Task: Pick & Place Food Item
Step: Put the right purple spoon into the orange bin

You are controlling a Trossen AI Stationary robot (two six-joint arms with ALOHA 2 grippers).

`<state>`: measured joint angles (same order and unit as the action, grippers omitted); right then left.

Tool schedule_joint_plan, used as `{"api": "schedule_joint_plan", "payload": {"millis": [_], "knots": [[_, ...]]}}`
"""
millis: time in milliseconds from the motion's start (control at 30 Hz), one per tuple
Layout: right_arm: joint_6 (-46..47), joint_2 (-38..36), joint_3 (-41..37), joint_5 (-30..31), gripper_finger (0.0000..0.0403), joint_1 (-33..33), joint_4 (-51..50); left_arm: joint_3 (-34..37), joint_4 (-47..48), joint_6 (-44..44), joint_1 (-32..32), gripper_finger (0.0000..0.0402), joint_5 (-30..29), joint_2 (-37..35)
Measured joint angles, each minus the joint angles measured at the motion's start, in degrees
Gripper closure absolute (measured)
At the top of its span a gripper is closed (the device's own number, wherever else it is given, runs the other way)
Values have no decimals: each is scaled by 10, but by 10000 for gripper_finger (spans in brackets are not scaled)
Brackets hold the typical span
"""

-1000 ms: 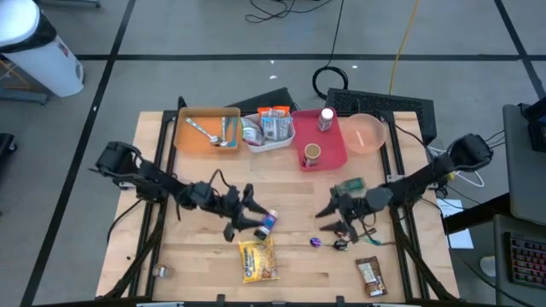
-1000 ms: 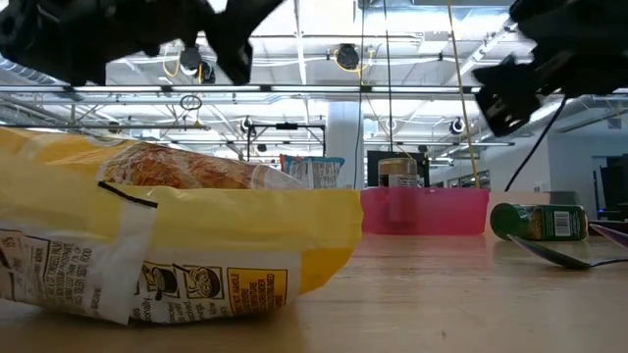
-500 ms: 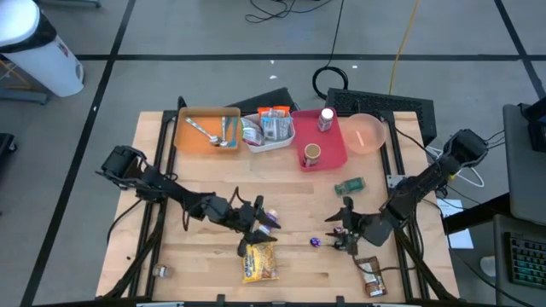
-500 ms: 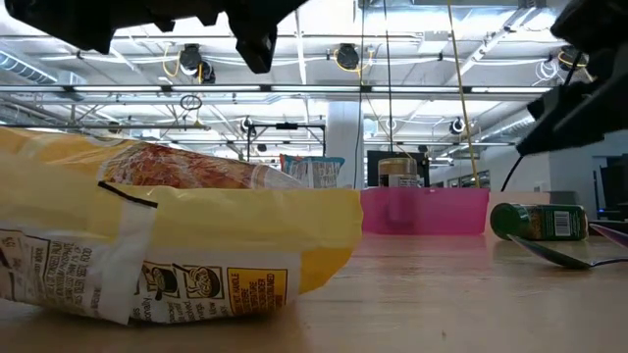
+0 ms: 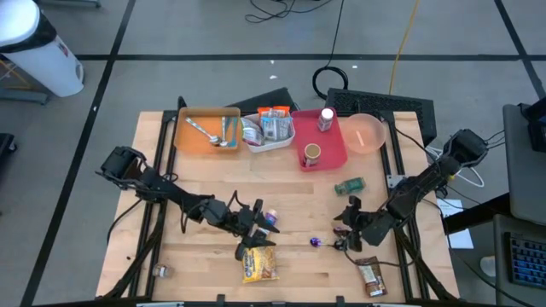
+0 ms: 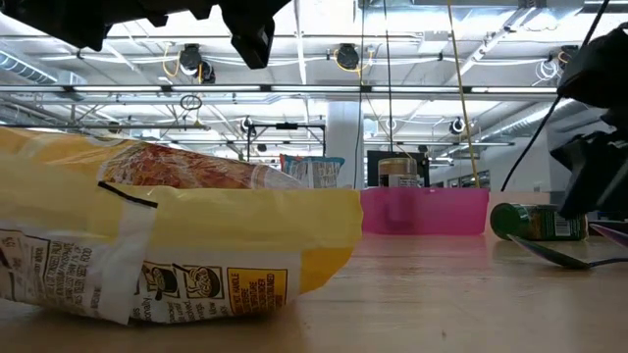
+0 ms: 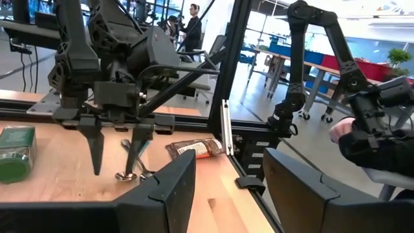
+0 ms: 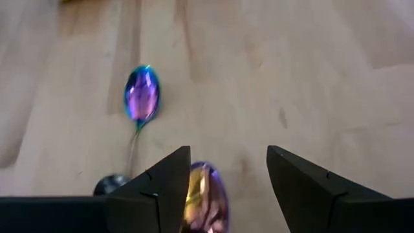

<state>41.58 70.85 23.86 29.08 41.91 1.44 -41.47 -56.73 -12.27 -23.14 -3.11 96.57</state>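
A yellow snack bag (image 5: 258,261) lies flat on the wooden table near its front edge; it fills the low view's left (image 6: 147,235). My left gripper (image 5: 258,234) is open well above the bag's far end, touching nothing; its fingers show in the left wrist view (image 7: 226,188). My right gripper (image 5: 344,235) is open, fingers pointing down over two iridescent spoons (image 5: 317,243). One spoon bowl (image 8: 204,194) lies between its fingers, another spoon bowl (image 8: 141,94) lies farther off. The left wrist view shows the right gripper (image 7: 116,158) standing over the spoons (image 7: 124,175).
A brown snack packet (image 5: 369,275) lies at the front right and a green jar (image 5: 348,185) on its side behind the right gripper. An orange tray (image 5: 207,130), a white tray (image 5: 267,128), a red bin (image 5: 320,141) and a pink bowl (image 5: 367,134) line the far edge. A small bottle (image 5: 271,218) lies by the left gripper.
My left gripper has gone toward the near edge and a little right, ending over the yellow bag's far end. My right gripper has gone toward the near edge and down over the spoons. The bag and the spoons have kept still.
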Motion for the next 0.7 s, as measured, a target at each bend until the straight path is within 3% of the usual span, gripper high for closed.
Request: {"api": "schedule_joint_plan", "payload": {"millis": [700], "knots": [[16, 0, -3, -37, 206, -1, -5, 0, 1, 1, 0, 215, 0, 0]]}}
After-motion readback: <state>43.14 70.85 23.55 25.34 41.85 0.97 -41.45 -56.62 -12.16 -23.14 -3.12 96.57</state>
